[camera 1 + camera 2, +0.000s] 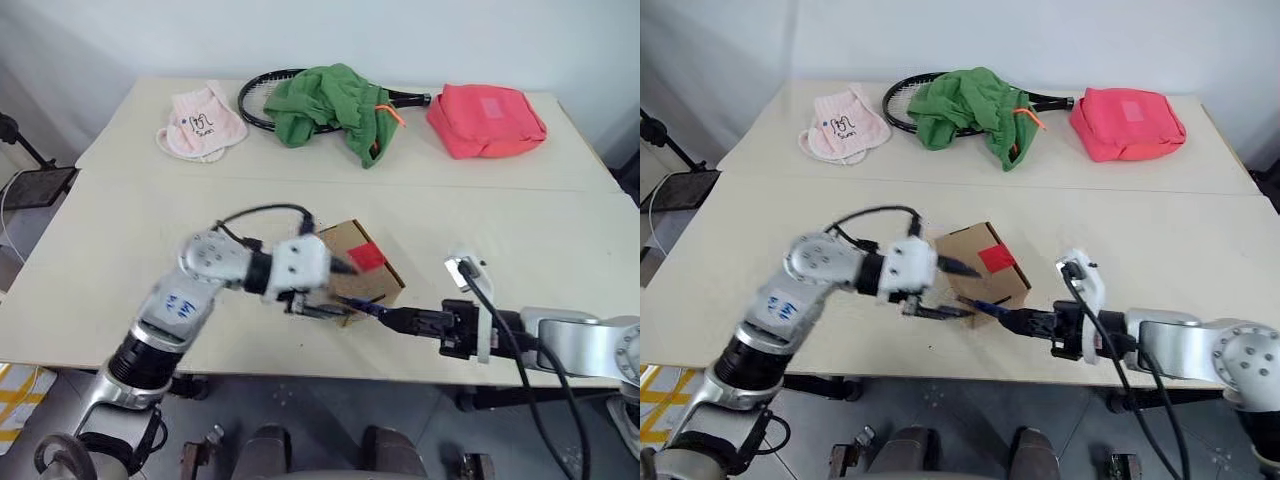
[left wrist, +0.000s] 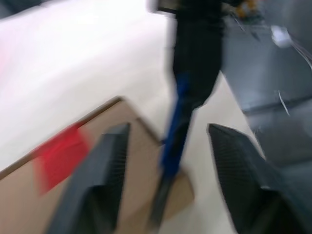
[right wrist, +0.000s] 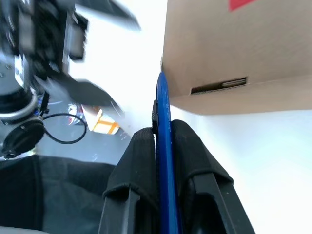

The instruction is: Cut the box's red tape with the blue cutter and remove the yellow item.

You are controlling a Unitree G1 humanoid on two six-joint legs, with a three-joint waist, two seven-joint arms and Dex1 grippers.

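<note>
Racket (image 1: 262,100), green cloth (image 1: 335,108) and pink bag (image 1: 486,121) lie well behind box (image 1: 358,262)

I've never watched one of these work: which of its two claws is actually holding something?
The right gripper: its black fingers are clamped on the blue cutter beside the box. The left gripper stands open over the box, holding nothing.

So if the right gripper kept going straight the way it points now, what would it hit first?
Probably the box: the right gripper holds the blue cutter, whose tip already lies at the box's near corner. Whether they touch is unclear.
</note>
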